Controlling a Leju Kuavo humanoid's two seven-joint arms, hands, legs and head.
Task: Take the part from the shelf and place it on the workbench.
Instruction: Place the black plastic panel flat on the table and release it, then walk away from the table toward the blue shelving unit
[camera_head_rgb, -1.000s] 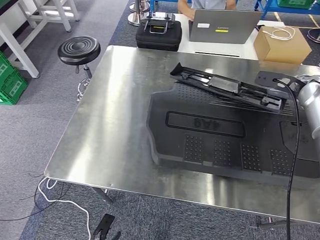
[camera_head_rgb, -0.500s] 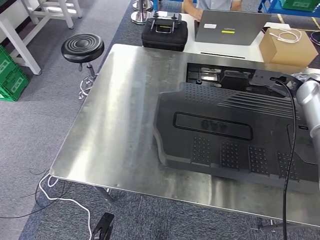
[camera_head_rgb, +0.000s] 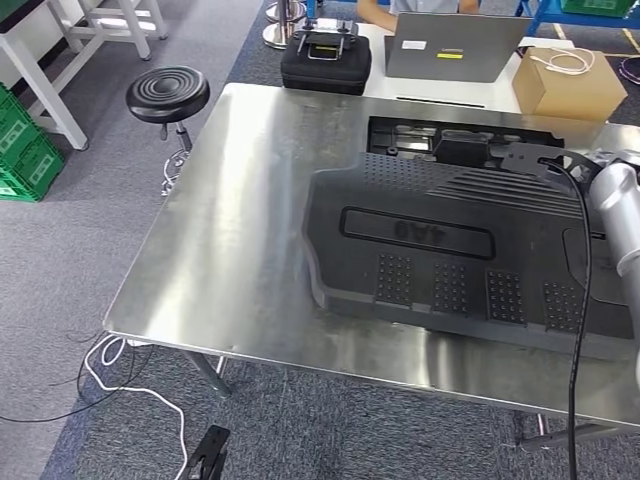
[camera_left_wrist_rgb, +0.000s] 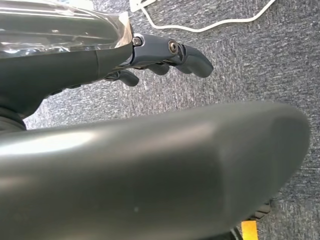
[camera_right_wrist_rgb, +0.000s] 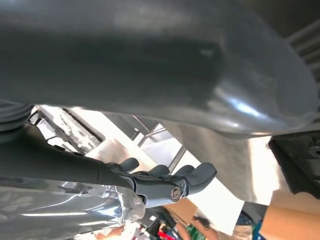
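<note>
Lying flat on the brushed-steel workbench (camera_head_rgb: 226, 230), the large black moulded plastic part (camera_head_rgb: 453, 250) occupies the right half of the surface — ribbed along its far edge, with studded square patches along the near edge. Behind it, touching or just beside it, lies a narrower black frame-like part (camera_head_rgb: 453, 140). The robot's silver right arm (camera_head_rgb: 619, 215) enters at the right edge, above the large part, with a black cable (camera_head_rgb: 585, 300) hanging along it. In the right wrist view the right hand (camera_right_wrist_rgb: 166, 182) shows dark fingers (camera_right_wrist_rgb: 200, 172) extended and slightly apart, clamped on nothing visible. The left hand (camera_left_wrist_rgb: 162, 55) hangs over grey carpet (camera_left_wrist_rgb: 245, 60) — fingers gently curled, apart, holding nothing
</note>
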